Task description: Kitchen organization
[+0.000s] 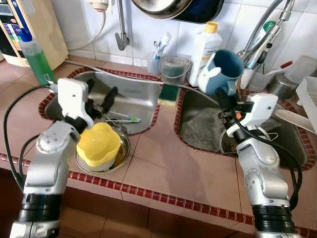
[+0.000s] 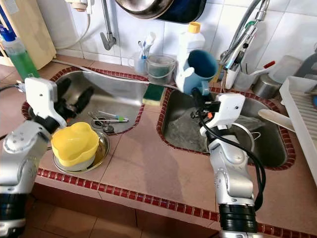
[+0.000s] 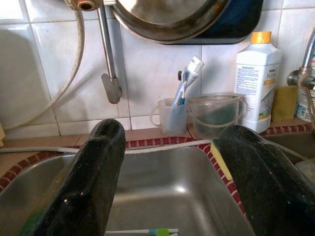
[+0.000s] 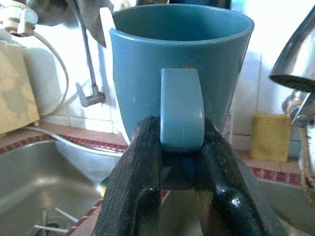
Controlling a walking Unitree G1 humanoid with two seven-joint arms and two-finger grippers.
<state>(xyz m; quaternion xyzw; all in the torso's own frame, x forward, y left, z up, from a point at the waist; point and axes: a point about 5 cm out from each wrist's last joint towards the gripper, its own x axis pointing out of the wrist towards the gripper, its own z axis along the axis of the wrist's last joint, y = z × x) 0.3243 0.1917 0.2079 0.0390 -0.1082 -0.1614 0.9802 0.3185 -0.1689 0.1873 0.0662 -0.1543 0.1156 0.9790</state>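
Note:
My right gripper [image 1: 224, 98] is shut on the handle of a blue mug [image 1: 226, 68], holding it upright above the right sink basin [image 1: 198, 130]. In the right wrist view the two fingers [image 4: 138, 167] clamp the handle of the mug [image 4: 182, 64]. My left gripper [image 1: 101, 94] hangs open over the left sink basin [image 1: 130, 94], with nothing between its fingers [image 3: 101, 167]. Just in front of it, a yellow bowl [image 1: 99, 144] rests in a metal dish [image 1: 123, 151]. Some cutlery [image 1: 124, 118] lies on the left basin's floor.
Along the tiled back wall stand a toothbrush cup [image 1: 154, 62], a clear plastic cup [image 1: 174, 67], a white bottle [image 1: 205, 47] and the faucet [image 1: 262, 34]. A green sponge [image 1: 168, 94] lies between the basins. A green soap bottle [image 1: 35, 57] stands at far left, a dish rack [image 2: 302, 114] at right.

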